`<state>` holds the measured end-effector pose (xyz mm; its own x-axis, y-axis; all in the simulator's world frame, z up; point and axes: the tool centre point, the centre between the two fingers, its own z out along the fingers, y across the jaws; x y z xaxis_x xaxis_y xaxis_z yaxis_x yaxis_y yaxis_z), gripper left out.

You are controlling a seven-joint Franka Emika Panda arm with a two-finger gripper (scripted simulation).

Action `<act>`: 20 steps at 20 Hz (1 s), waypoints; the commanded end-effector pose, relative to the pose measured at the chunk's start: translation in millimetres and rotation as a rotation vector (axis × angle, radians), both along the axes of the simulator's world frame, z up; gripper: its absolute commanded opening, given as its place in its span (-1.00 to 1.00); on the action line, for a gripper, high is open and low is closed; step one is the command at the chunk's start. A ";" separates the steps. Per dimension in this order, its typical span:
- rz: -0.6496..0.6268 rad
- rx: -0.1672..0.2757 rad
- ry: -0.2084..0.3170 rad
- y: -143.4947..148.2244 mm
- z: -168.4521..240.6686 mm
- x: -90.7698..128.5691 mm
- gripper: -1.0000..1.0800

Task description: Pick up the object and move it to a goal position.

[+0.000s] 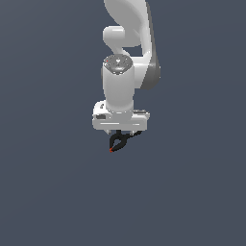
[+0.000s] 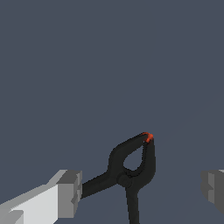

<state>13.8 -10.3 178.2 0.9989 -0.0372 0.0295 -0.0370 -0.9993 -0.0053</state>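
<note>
**Under the Panda's hand, a clamp awaits its lift**

Between the wide-spread fingers, the small black clamp (image 2: pixel 131 168) sits beneath the gripper (image 1: pixel 122 136), one handle passing beneath a finger (image 2: pixel 70 193). Nothing appears grasped; closing, lifting and carrying to the goal seemingly remain.

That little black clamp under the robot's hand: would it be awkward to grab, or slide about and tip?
The black clamp looks rigid, so it probably would not flop. Its thin, curved arms, meeting at a red tip, give the fingers little flat surface, so it might twist or slip. It is much smaller than the gripper, so it is likely light. The fingers appear spread, one above a handle.
</note>
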 end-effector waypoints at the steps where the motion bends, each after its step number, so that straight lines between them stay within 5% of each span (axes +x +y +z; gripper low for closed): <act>1: 0.000 0.000 0.000 0.0 0.0 0.0 0.23; 12: -0.019 -0.006 0.011 -11.1 2.0 -1.8 0.23; 20: -0.114 0.053 0.064 -7.0 -16.7 -12.2 0.23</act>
